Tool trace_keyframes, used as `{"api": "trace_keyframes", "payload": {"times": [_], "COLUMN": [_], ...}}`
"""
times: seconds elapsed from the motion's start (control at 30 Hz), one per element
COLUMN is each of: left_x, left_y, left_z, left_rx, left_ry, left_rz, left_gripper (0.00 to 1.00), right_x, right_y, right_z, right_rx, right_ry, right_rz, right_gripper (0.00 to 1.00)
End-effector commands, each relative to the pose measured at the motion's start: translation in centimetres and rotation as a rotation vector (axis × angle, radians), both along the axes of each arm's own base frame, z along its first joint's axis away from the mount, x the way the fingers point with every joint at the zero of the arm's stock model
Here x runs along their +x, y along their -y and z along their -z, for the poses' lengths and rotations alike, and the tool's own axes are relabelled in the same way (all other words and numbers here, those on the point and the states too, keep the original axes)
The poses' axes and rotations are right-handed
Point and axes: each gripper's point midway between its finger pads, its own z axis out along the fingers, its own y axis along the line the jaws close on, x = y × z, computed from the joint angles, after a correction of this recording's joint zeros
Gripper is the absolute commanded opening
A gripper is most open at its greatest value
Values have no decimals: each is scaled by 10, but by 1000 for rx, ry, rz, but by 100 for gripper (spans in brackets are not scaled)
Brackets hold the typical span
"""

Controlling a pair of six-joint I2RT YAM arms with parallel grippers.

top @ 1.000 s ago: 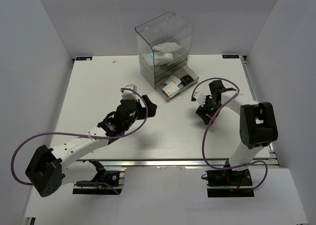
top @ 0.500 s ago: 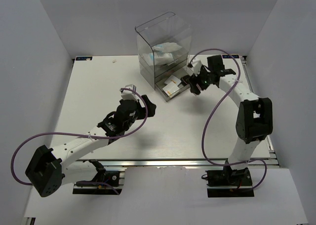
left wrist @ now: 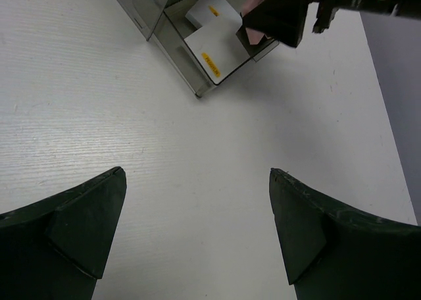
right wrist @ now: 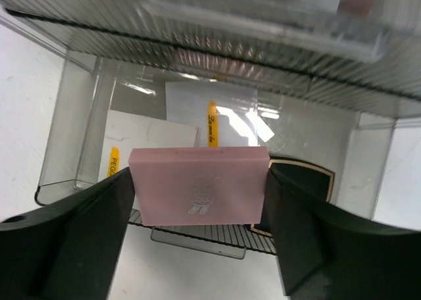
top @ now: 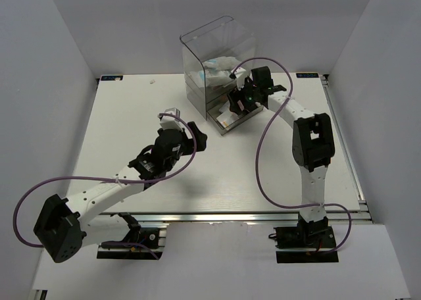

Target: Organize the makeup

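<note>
The right arm reaches far across the table (top: pixel 131 109) to the clear plastic drawer box (top: pixel 217 47) at the back. Its bottom drawer (top: pixel 223 124) is pulled out toward the arms. The right gripper (right wrist: pixel 199 175) hangs just over this open drawer. Its two black fingers (right wrist: pixel 85 227) stand rather wide, and they press on both sides of the pink square palette (right wrist: pixel 197 191), so the palette is clamped flat between them. The palette is above the drawer; if it touches anything below, I cannot tell.

Inside the drawer, under the palette, lie white flat packets (right wrist: pixel 148 135) with a yellow mark, one partly over another. At the right side of them is the black square compact (right wrist: pixel 309 181) with a thin light border. In the upper level of the box there are more white things (top: pixel 220 68), but through the plastic they are not clear enough to name.

The left gripper (left wrist: pixel 196 173) is over the bare table, well apart from the box and pointed toward it. Its fingers are spread fully wide and there is nothing between them.
</note>
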Motion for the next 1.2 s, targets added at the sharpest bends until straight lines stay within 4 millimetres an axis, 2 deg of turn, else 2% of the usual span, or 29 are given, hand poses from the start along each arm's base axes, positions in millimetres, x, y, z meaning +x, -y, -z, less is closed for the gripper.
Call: {"api": "trace_keyframes", "payload": {"times": [0.0, 0.17, 0.2, 0.27, 0.3, 0.37, 0.4, 0.43, 0.47, 0.5, 0.53, 0.57, 0.6, 0.63, 0.67, 0.7, 0.73, 0.77, 0.8, 0.83, 0.87, 0.93, 0.97, 1.0, 1.1, 1.13, 1.17], "left_x": [10, 21, 25, 31, 36, 43, 53, 59, 70, 79, 86, 94, 102, 113, 123, 131, 146, 155, 164, 181, 191, 209, 229, 235, 268, 275, 287], "left_y": [-3, 4, 6, 9, 9, 9, 3, 4, -7, -9, -9, -14, -19, -15, -20, -20, -14, -18, -19, -16, -22, -27, -31, -33, -39, -40, -41], "left_z": [-35, -41, -50, -52, -64, -74, -75, -94, -103, -106, -135, -147, -160, -183, -194, -203, -190, -219, -222, -208, -229, -232, -219, -237, -239, -237, -225], "left_rx": [-35, -13, -24, -9, -22, -15, -11, -27, -29, -26, -50, -41, -41, -50, -37, -35, -10, -31, -35, -26, -69, -104, -126, -159, -233, -246, -260], "left_ry": [66, 68, 81, 83, 100, 112, 105, 119, 128, 127, 174, 199, 226, 261, 281, 291, 255, 304, 305, 271, 301, 295, 267, 302, 296, 290, 267], "left_rz": [-25, -5, 0, 7, 7, 9, -13, -7, -33, -38, -41, -53, -67, -57, -63, -65, -54, -65, -72, -79, -104, -127, -139, -140, -140, -141, -149], "left_gripper": [98, 98, 98, 98, 98, 97, 95, 91, 72, 55, 29, 10, 0, 0, 0, 1, 6, 10, 11, 13, 13, 13, 13, 13, 13, 13, 12], "right_x": [16, 14, 11, 5, 0, -5, -10, -24, -29, -27, -33, -41, -59, -63, -63, -69, -71, -76, -79, -78, -83, -85, -85, -84, -80, -79, -77], "right_y": [1, -1, 0, 0, 1, 6, 11, 24, 32, 38, 52, 48, 51, 59, 57, 62, 67, 79, 82, 84, 89, 90, 90, 89, 81, 78, 75], "right_z": [-27, -31, -32, -38, -46, -59, -91, -70, -70, -94, -69, -66, -29, -21, -26, -13, -7, 14, 18, 23, 36, 45, 49, 56, 67, 68, 76], "right_rx": [41, 55, 53, 57, 48, 55, 87, 108, 130, 186, 181, 206, 184, 188, 207, 199, 204, 163, 158, 158, 158, 178, 215, 231, 312, 334, 354], "right_ry": [76, 90, 89, 94, 114, 151, 230, 198, 216, 295, 240, 206, 24, -53, -90, -148, -186, -223, -234, -235, -290, -349, -413, -456, -582, -608, -640], "right_rz": [24, 15, 10, -12, -33, -61, -63, -63, -47, -10, 30, -29, -46, -42, -60, -40, 23, 109, 149, 189, 284, 394, 511, 550, 671, 688, 712], "right_gripper": [88, 89, 89, 89, 89, 89, 89, 89, 89, 89, 90, 87, 79, 51, 31, 9, 0, 0, 0, 0, 0, 0, 0, 0, 0, 0, 0]}}
